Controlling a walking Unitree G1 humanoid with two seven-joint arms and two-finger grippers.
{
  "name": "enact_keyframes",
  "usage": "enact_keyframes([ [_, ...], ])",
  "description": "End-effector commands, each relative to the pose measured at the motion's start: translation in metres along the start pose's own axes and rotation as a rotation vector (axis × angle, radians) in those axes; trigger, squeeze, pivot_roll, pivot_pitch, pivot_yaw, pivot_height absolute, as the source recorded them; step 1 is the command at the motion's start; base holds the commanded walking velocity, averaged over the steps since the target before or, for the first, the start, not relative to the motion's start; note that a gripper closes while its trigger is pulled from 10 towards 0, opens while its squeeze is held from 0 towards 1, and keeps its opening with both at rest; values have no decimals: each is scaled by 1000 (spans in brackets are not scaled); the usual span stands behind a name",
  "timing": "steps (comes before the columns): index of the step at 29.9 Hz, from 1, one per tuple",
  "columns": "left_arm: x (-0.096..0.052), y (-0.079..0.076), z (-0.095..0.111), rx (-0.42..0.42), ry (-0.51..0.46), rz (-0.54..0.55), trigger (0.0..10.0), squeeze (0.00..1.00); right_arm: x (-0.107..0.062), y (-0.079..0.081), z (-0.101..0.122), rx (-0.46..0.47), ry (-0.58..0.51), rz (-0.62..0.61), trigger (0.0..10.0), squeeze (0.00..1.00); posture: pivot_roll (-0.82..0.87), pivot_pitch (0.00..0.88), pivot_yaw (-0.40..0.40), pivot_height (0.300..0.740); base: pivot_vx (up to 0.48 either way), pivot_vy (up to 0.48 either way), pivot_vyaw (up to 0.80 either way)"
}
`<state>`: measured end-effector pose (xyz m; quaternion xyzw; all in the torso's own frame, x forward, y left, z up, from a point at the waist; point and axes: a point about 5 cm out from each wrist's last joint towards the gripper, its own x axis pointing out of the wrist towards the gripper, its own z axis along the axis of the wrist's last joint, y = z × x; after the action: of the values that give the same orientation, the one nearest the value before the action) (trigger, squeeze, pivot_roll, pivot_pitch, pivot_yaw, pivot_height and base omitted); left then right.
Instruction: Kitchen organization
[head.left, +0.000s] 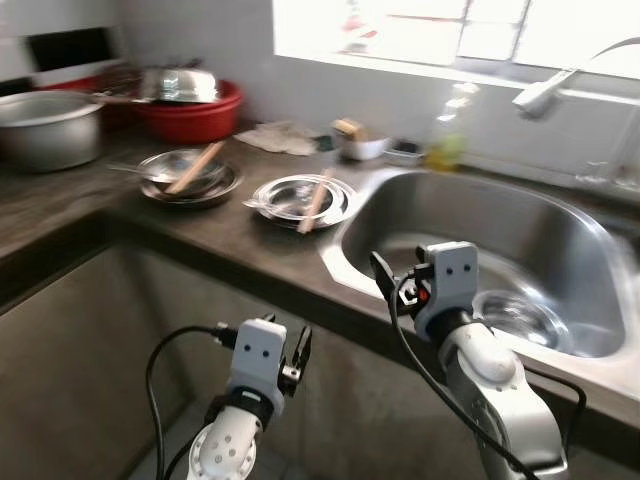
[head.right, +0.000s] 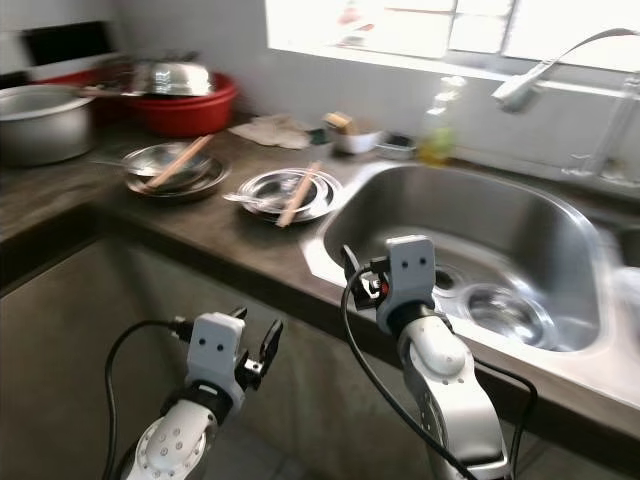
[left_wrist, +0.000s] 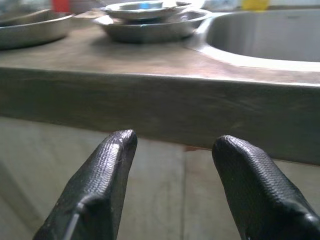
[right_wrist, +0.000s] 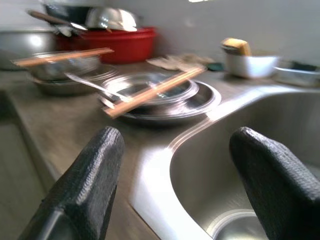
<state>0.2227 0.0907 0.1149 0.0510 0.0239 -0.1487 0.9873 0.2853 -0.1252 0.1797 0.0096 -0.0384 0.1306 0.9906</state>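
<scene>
Two steel plates (head.left: 300, 198) with chopsticks (head.left: 316, 202) across them sit on the tabletop (head.left: 220, 235), at nine o'clock from the sink (head.left: 480, 250). The right tool (right_wrist: 175, 165) hangs wide over the sink's rim. The left tool (left_wrist: 172, 165) is wide below the tabletop edge.

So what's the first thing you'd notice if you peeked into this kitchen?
Probably the big shiny steel sink set into the dark counter, with a small metal bowl lying inside it. Beside the sink sit two stacks of steel plates with wooden chopsticks laid across them, and a bright red basin stands at the back. The right tool hangs open at the sink's edge.
</scene>
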Motion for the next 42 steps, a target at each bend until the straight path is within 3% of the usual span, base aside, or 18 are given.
enact_keyframes([
  [1, 0, 1, 5, -2, -18, 7, 10000, 0, 3, 0, 2, 8, -2, 13, 10000, 0, 73, 32, -53, 740, 0, 0, 0],
  [13, 2, 6, 8, -17, -38, -8, 10000, 0, 18, -3, 9, -5, -19, -5, 10000, 0, 76, 42, -51, 740, 0, 0, 0],
  [19, 2, 3, 13, -56, -98, -92, 10000, 0, 31, 9, 9, 8, -19, 59, 10000, 0, 77, 46, -44, 740, 0, 0, 0],
  [26, 0, 6, 13, -52, -95, -91, 10000, 0, 42, 16, 5, -11, -23, 75, 10000, 0, 87, 45, -51, 740, 0, 0, 0],
  [36, -1, 8, 13, -52, -100, -79, 10000, 0, 57, 23, 17, -56, -78, 89, 10000, 0, 96, 50, -60, 740, 0, 0, 498],
  [42, -2, 6, 14, -54, -101, -81, 10000, 0, 64, 21, 17, -160, -87, 41, 10000, 0, 97, 56, -68, 740, 0, 0, 0],
])
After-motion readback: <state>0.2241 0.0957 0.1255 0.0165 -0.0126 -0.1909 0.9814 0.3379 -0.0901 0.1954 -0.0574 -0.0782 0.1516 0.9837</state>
